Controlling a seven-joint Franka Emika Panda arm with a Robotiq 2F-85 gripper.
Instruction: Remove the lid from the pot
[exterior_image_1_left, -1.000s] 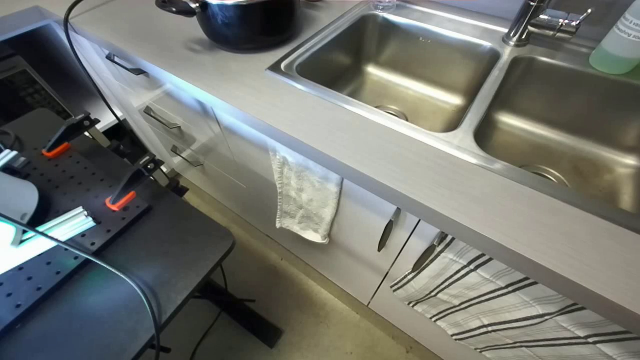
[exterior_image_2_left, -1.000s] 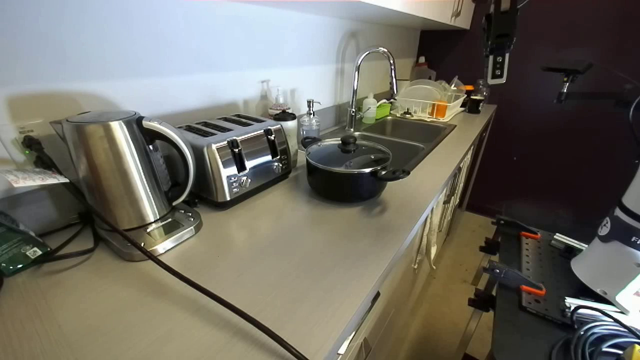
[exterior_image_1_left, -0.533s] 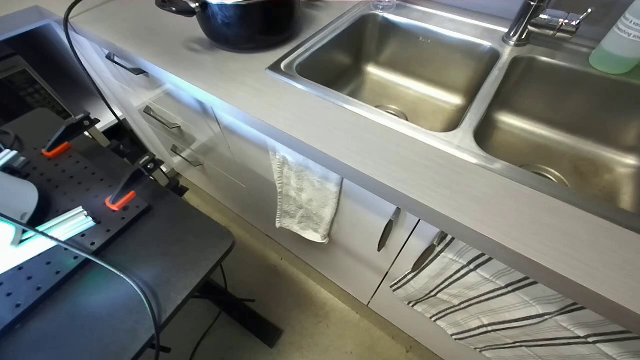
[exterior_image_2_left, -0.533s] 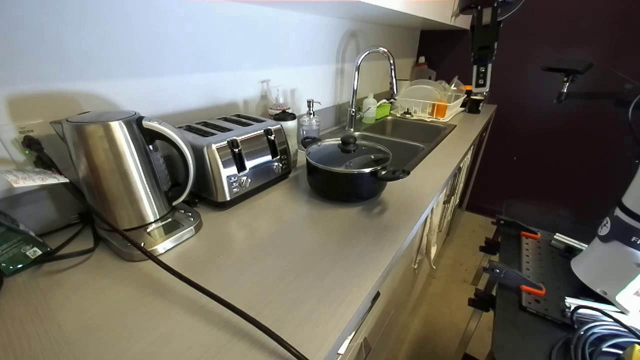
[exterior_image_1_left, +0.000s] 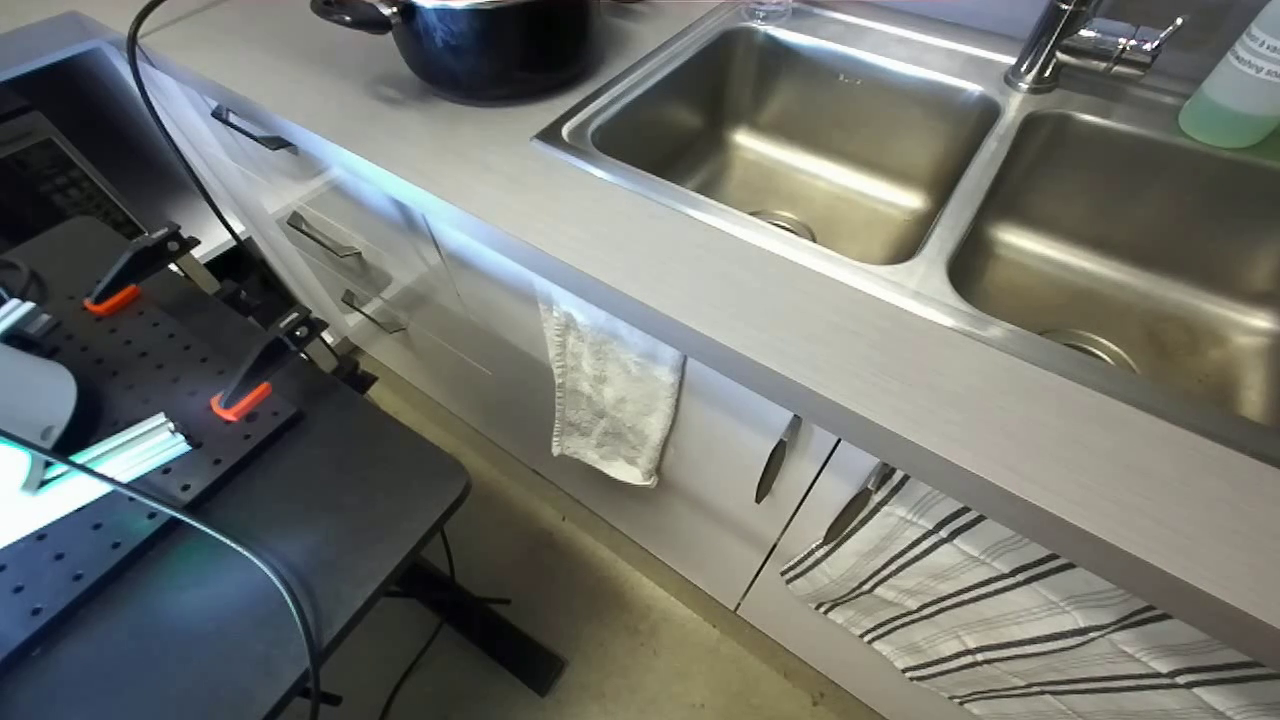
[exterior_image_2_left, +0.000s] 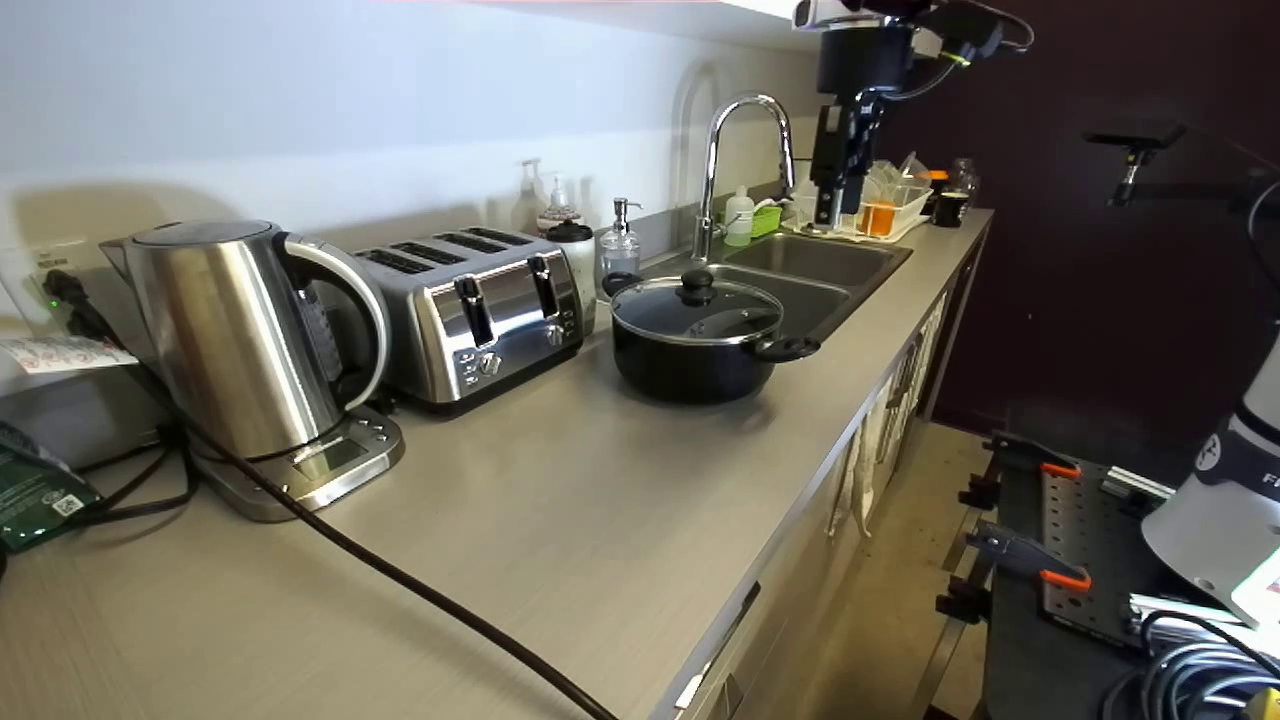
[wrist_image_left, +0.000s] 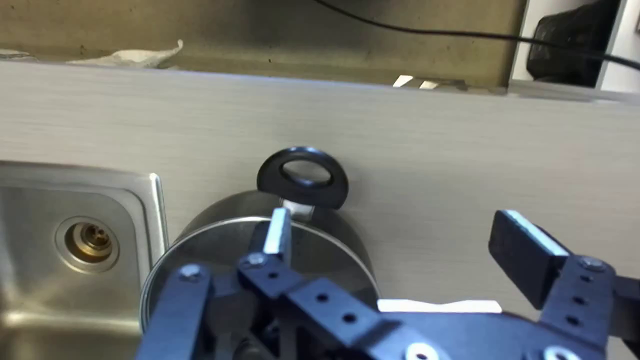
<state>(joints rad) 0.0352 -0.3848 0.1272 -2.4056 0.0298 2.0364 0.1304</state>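
The black pot (exterior_image_2_left: 690, 372) stands on the counter beside the sink, with side handles. The see-through lid (exterior_image_2_left: 655, 312) with a silvery rim and black knob (exterior_image_2_left: 697, 281) lies flat on it. An exterior view shows the lower pot (exterior_image_1_left: 500, 55), its top cut off. My gripper (exterior_image_2_left: 828, 215) hangs pointing down, well above the counter, apart from the pot. In the wrist view, my gripper (wrist_image_left: 400, 245) is open and empty, its fingers wide apart. There the lid (wrist_image_left: 220, 245) and pot (wrist_image_left: 345, 227) are below the left finger; the knob is hidden behind the gripper.
A steel toaster (exterior_image_2_left: 490, 320) and a kettle (exterior_image_2_left: 220, 340) stand along the wall. A tall faucet (exterior_image_2_left: 712, 165) rises by the sink (exterior_image_2_left: 850, 300), with a soap dispenser (exterior_image_2_left: 620, 245) near the pot. A dish rack (exterior_image_2_left: 910, 215) is at the far end. A black cable (exterior_image_2_left: 420, 590) crosses the counter.
In an exterior view, my gripper has moved left and lower, from above the far counter end towards the pot, and more of the arm shows. The pot and lid have not moved.
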